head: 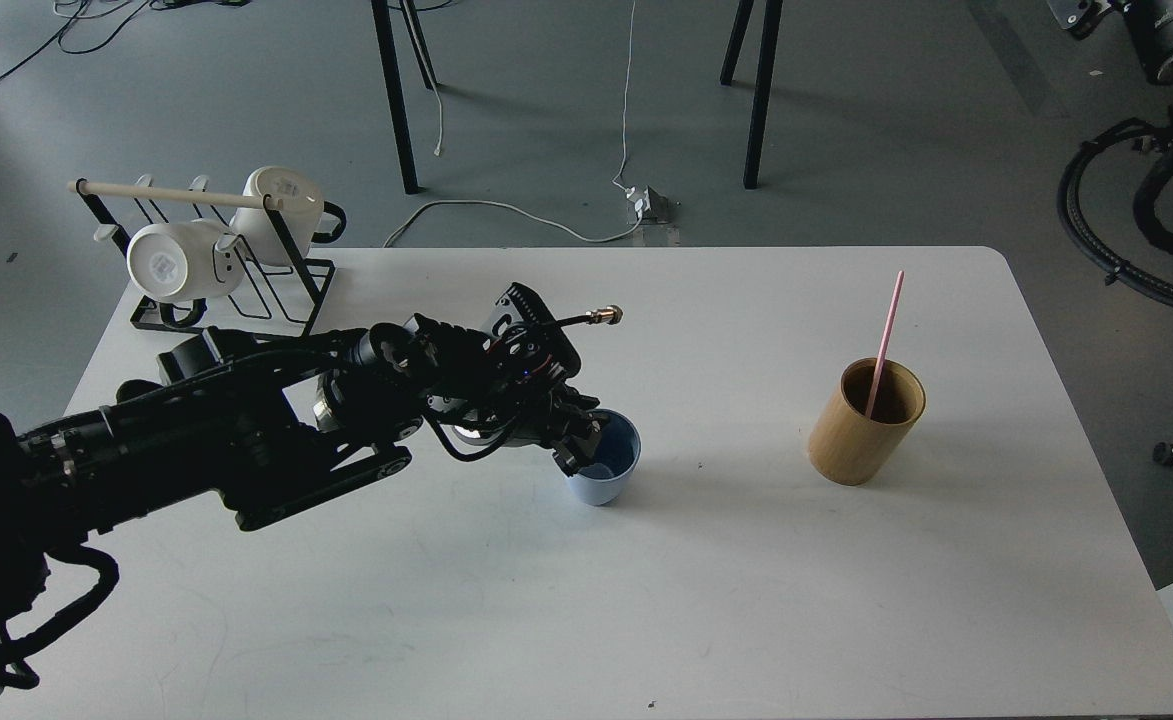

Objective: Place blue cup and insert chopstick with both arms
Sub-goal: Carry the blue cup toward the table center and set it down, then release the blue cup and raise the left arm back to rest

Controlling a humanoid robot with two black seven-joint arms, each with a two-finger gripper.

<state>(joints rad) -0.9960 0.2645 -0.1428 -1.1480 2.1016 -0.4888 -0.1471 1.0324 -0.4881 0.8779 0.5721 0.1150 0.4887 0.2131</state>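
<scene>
Pale-blue cup (608, 470); pink chopstick (886, 340); tan bamboo cylinder (861, 425); white table (746, 600); black rack (246, 290).

On the counter (746, 600) the cup (608, 468) stands upright near the middle, a little left of centre. The left gripper (574, 440) is at the cup's left rim, one finger reaching inside it; the left arm (246, 440) stretches in from the left edge. Well apart to the right stands the cylinder (861, 425), upright, with the chopstick (886, 335) in it, leaning and rising above its rim. At the far left corner sits the wire rack (236, 290), carrying two mugs (181, 262) under its rod (171, 194). Behind the counter, table legs (396, 100) stand on the floor (846, 120).
</scene>
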